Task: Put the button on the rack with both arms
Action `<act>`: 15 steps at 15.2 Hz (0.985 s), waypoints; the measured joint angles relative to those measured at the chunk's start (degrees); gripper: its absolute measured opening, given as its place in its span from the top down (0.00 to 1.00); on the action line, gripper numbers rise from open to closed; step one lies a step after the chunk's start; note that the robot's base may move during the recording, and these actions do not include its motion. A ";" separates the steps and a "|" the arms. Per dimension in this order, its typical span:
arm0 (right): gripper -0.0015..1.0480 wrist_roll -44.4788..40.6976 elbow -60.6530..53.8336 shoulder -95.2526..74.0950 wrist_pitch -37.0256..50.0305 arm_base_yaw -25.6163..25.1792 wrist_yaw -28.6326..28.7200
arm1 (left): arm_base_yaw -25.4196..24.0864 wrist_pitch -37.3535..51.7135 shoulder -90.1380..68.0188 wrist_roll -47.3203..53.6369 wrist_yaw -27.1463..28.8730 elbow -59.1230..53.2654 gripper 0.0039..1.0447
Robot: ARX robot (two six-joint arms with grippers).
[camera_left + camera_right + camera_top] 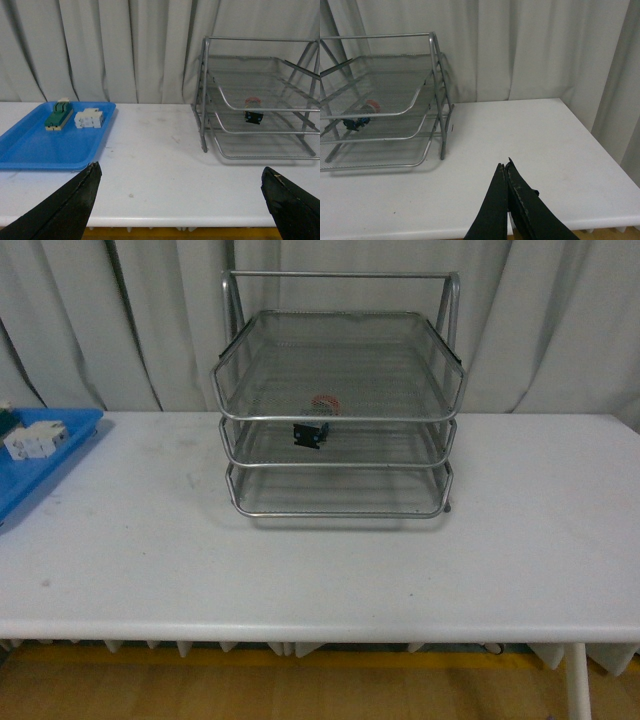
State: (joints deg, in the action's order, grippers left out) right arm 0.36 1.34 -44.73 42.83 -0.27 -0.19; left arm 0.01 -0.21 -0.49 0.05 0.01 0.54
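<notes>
The button [313,427], red cap on a black body, lies on the middle tier of the silver wire rack [340,418] at the back middle of the table. It also shows in the left wrist view [253,113] and the right wrist view [361,116]. The rack shows in the left wrist view [260,132] and the right wrist view [432,90]. Neither arm appears in the front view. My left gripper [180,185] is open and empty short of the table's front edge. My right gripper [504,166] is shut and empty, also short of the table's front edge.
A flat blue tray [60,455] at the table's left edge holds a white terminal block [89,119] and a green-and-beige component [58,114]. Grey curtains hang behind the table. The table's front edge [320,625] is near both grippers.
</notes>
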 joint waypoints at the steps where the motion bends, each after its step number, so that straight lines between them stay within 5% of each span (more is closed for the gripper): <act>1: 0.98 0.00 -0.48 3.85 -3.50 0.00 0.02 | 0.00 0.02 0.00 0.00 0.00 0.00 0.06; 15: 0.98 0.00 -0.70 31.23 -29.29 0.00 0.00 | 0.00 0.00 0.00 0.00 0.00 0.00 0.06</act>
State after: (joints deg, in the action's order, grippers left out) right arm 0.36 0.64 -13.50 13.54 -0.27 -0.19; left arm 0.01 -0.21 -0.49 0.05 0.01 0.54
